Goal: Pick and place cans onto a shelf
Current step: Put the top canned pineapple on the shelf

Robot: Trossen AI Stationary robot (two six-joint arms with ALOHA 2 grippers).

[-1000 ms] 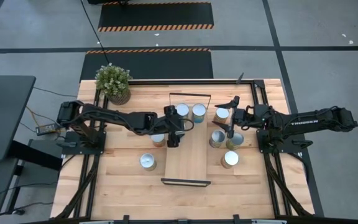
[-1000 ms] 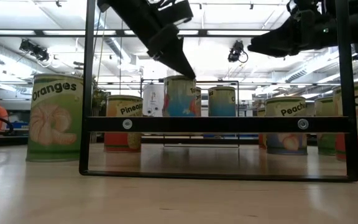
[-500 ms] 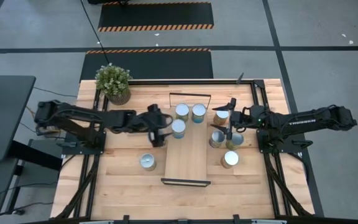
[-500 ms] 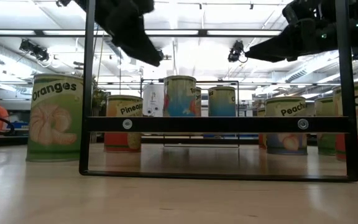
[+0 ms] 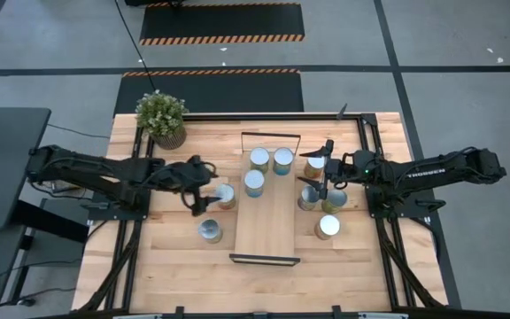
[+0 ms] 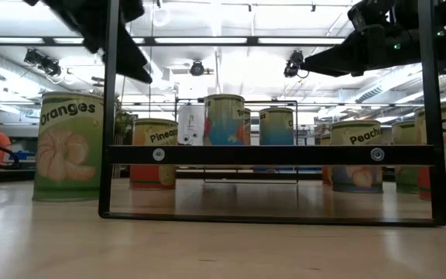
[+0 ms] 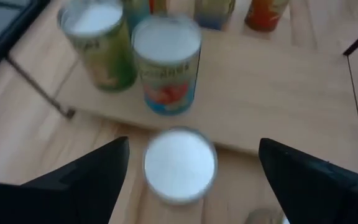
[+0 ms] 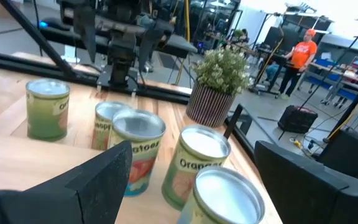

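Over the bench [image 5: 166, 257], left of the shelf [image 5: 268, 221], the left claw [image 5: 204, 197] hangs with its fingers spread and nothing between them. A can [image 5: 225, 196] stands just beside it on the bench, hard against the shelf's left edge; in the left wrist view that can's [image 7: 179, 165] white top sits below and between the two fingers [image 7: 86, 180], which do not touch it. Another can [image 5: 210, 230] stands on the bench nearer the front, close by.

Three cans are on the shelf: two side by side at the far rail [image 5: 259, 159] [image 5: 282, 160], one [image 5: 253, 183] a little nearer the front.

Right of the shelf, the right claw [image 5: 324, 173] is held above a cluster of cans [image 5: 310, 198], fingers apart and holding nothing, as far as the wrist view shows. One more can [image 5: 327, 227] stands nearer the front on that side.

A plant [image 5: 162, 117] sits at the far left corner. Beyond the bench, a person in orange [image 8: 301, 56] stands in the room.
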